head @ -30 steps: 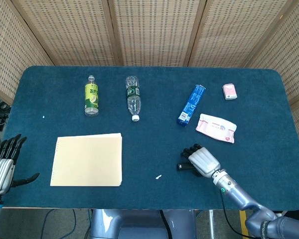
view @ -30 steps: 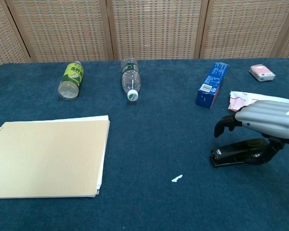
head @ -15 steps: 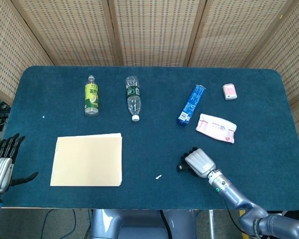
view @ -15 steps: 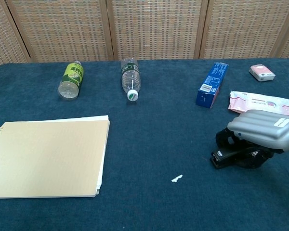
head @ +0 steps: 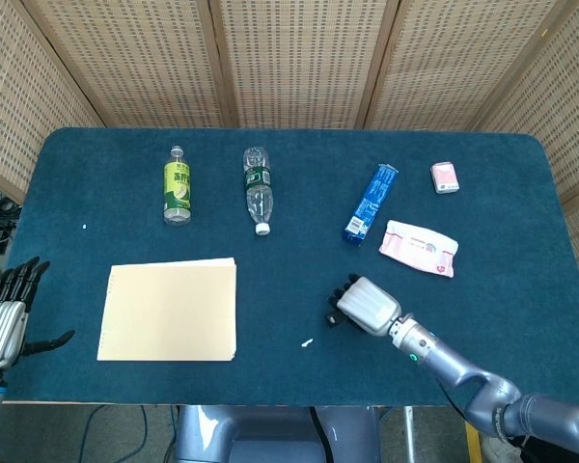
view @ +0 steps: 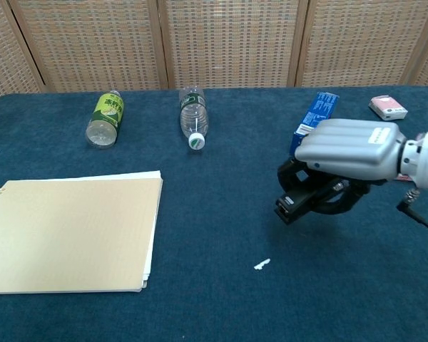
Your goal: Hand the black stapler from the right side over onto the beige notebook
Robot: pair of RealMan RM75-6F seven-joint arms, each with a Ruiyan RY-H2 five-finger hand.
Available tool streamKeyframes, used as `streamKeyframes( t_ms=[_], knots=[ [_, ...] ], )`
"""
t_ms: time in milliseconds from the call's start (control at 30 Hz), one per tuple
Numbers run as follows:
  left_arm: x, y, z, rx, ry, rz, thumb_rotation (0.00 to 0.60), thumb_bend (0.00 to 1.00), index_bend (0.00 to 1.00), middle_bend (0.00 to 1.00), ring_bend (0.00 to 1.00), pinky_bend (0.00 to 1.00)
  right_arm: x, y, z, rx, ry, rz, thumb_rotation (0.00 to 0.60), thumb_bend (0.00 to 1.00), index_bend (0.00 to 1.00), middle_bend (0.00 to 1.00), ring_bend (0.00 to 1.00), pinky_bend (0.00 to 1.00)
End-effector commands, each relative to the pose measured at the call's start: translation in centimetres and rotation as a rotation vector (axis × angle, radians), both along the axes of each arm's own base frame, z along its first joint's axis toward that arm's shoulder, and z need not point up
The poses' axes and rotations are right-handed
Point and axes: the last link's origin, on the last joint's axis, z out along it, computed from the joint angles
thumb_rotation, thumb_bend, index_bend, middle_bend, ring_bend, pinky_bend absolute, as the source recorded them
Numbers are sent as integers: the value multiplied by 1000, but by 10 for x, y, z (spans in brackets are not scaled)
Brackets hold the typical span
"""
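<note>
My right hand grips the black stapler and carries it clear of the blue table, right of centre. From the head camera the same hand hides most of the stapler, which shows only as a dark end at its left. The beige notebook lies flat at the front left, also the notebook in the head view. My left hand hovers off the table's left edge, fingers spread and holding nothing.
At the back lie a green bottle, a clear bottle, a blue box, a pink wipes pack and a small pink box. A white scrap sits on the cloth near the front.
My right hand has closed on the stapler, lifted it off the table and moved it left toward the notebook. The left hand has barely shifted.
</note>
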Motion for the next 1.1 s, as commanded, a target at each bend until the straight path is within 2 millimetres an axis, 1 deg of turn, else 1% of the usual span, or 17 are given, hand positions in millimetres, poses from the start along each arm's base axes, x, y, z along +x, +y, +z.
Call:
streamKeyframes(
  t_ms=[33,100,133,233,267,367,433,600,700,900,967,1000,1033,1067,1100],
  knots=[
    [-1,2,-1,-8,8,12,600,0,0,0,0,0,34,-11,-1,28,37,112,600,736,600,600,570,417],
    [-2,3,-2,-13,9,19,600,0,0,0,0,0,44,-14,-5,35,58,154,600,750,601,600,570,416],
    [-2,4,-2,-14,11,22,600,0,0,0,0,0,55,-17,-9,46,83,199,600,758,602,601,570,416],
    [-3,5,-2,-6,17,29,600,0,0,0,0,0,75,-21,-21,78,131,292,600,771,614,611,573,417],
    [-3,6,-2,-1,18,33,600,0,0,0,0,0,84,-22,-26,93,140,326,600,771,618,614,574,417],
    [-6,8,-1,4,21,51,600,0,0,0,0,0,100,-24,-39,138,148,378,600,772,626,621,575,417],
    [-10,12,-2,3,23,76,600,0,0,0,0,0,111,-22,-52,175,142,424,600,772,626,622,576,417],
    [-15,17,-1,5,24,98,600,0,0,0,0,0,116,-22,-73,239,156,462,600,766,625,620,577,417],
    [-16,19,-1,4,23,106,600,0,0,0,0,0,116,-23,-80,251,167,494,600,766,624,618,577,417],
    [-19,21,-3,-10,24,117,600,0,0,0,0,0,114,-22,-85,264,200,536,600,766,615,605,577,417],
    [-19,21,-3,-12,25,117,600,0,0,0,0,0,114,-21,-86,266,201,538,600,751,600,588,569,417],
    [-19,22,-4,-14,25,117,600,0,0,0,0,0,114,-21,-85,264,207,543,600,709,571,560,552,418],
    [-19,22,-4,-14,26,116,600,0,0,0,0,0,113,-22,-85,256,216,550,600,605,503,506,514,414],
    [-19,21,-4,-14,27,116,600,0,0,0,0,0,113,-23,-85,249,221,551,600,538,462,475,490,402],
    [-19,21,-4,-13,27,115,600,0,0,0,0,0,111,-24,-84,237,229,548,600,382,361,403,428,339]
  ],
)
